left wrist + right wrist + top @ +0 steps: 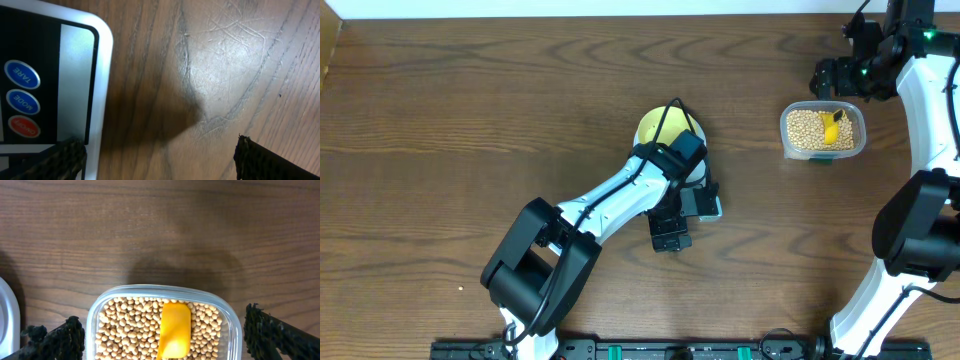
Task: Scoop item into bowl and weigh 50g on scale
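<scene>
The beans (130, 327) fill a clear plastic tub (823, 131) at the right of the table, with a yellow scoop (175, 329) lying on them. My right gripper (162, 337) hangs open over the tub's far side, one finger either side of it, and holds nothing. The pale yellow-green bowl (662, 126) shows at mid-table, half hidden by my left arm. The white scale (102, 75) lies just in front of it; its TARE, MODE and red buttons (21, 75) face the left wrist camera. My left gripper (160, 152) is open, straddling the scale's corner and bare wood.
The wooden table (470, 110) stretches wide to the left and behind. A white rounded edge (7, 317) shows at the left border of the right wrist view. The right arm's white links (920, 110) stand along the table's right side.
</scene>
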